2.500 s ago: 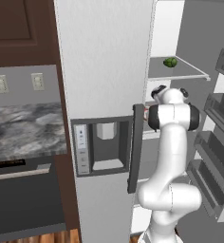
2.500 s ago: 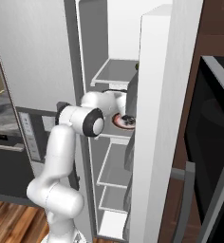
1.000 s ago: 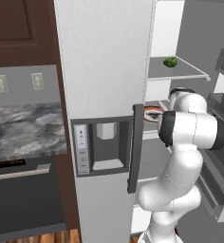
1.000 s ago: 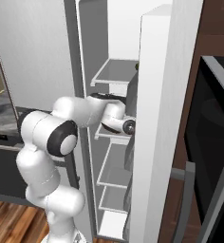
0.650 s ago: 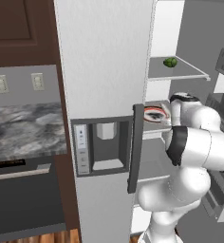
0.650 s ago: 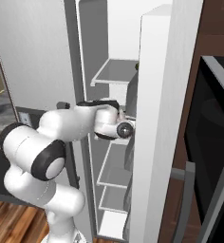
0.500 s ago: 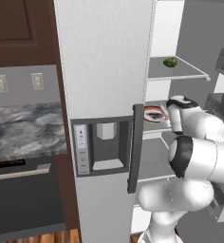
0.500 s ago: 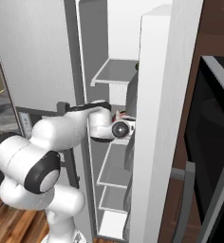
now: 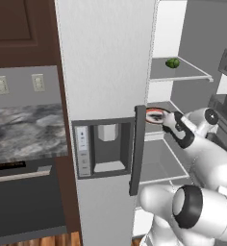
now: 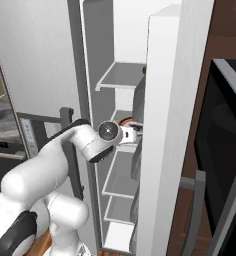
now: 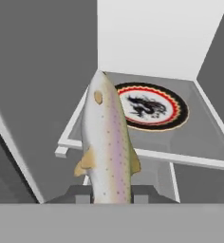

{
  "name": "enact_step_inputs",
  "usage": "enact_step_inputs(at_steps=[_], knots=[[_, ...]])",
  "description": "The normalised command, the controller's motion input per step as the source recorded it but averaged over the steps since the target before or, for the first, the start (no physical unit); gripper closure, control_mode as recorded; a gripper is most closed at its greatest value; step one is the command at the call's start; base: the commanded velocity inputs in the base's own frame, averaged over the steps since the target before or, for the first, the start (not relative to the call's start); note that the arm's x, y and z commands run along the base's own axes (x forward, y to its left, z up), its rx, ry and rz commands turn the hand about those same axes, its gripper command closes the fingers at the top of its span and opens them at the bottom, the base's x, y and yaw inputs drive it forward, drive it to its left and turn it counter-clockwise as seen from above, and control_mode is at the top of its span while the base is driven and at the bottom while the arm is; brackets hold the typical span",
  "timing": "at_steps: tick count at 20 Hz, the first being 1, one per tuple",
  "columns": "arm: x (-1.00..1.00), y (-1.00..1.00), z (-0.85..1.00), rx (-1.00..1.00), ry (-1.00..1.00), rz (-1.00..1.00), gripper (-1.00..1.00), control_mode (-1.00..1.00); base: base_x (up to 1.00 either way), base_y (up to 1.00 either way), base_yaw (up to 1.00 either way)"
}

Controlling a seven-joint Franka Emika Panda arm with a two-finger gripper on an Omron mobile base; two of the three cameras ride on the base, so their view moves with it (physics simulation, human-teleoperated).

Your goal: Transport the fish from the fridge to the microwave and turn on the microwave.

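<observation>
- Fingers [image 11: 141, 193] clamped on fish [image 11: 107, 142], lifted off plate [image 11: 152, 106] since a second ago, head toward 12 o'clock.
- Gripper [image 9: 167, 120] drawn back toward fridge [image 9: 106, 72] shelf edge, plate beyond at 1 o'clock.
- Handle [image 9: 137, 149] close at 9 o'clock.
- Green item [image 9: 172, 63] on shelf above.
- Open door [image 10: 162, 135] close beside arm.

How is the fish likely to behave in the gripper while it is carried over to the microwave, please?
The fish stands straight out from the gripper without drooping, so it probably handles as stiff. Its smooth tapered body looks slippery. It is held near one end, so it may swing or pivot on a fast move.
</observation>
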Motion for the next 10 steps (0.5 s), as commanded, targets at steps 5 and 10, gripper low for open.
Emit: enact_step_inputs(at_steps=[5, 10], knots=[[-0.63, 0.07, 0.49, 0.0, 0.17, 0.0, 1.0, -1.0, 0.0, 0.0, 0.0], [-0.53, 0.28, 0.15, 0.0, 0.08, 0.01, 1.0, -1.0, 0.0, 0.0, 0.0]])
